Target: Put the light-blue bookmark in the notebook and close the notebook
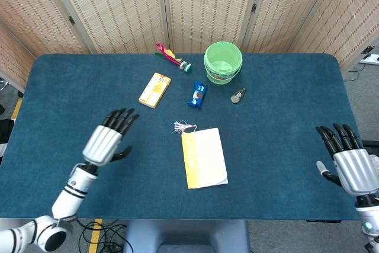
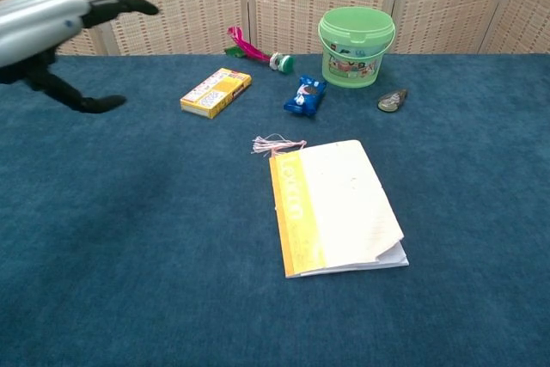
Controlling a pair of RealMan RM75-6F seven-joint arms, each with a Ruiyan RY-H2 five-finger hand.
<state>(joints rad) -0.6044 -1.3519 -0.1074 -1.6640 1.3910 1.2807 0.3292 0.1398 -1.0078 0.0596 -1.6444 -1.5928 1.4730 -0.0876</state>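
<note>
Lying closed on the blue desk (image 1: 278,140) is the notebook (image 1: 204,157), its pale cover up and its yellow spine strip along the 9 o'clock edge; in the chest view one lower corner of the cover is lifting slightly off the pages. A pinkish tassel (image 1: 182,126) is poking out from the notebook's far corner, at about 11 o'clock from its middle, and trailing onto the cloth. No light-blue bookmark is showing outside the covers, so I cannot tell where it is sitting.

The left hand (image 1: 108,138) is hovering well apart from the notebook, at about 9 o'clock from it, fingers spread and straight, holding nothing. The right hand (image 1: 349,163) is waiting near the desk's 3 o'clock edge, also splayed wide and holding nothing.

Farther out, a blue snack packet (image 1: 198,94) is lying at 12 o'clock from the notebook, with a yellow box (image 1: 154,89) at 9 o'clock from the packet and a small grey metal item (image 1: 238,96) at 3 o'clock from it. Beyond those, a green bucket (image 1: 223,62) is standing upright near the far edge, and a pink and green toy (image 1: 172,57) is resting at 9 o'clock from the bucket.
</note>
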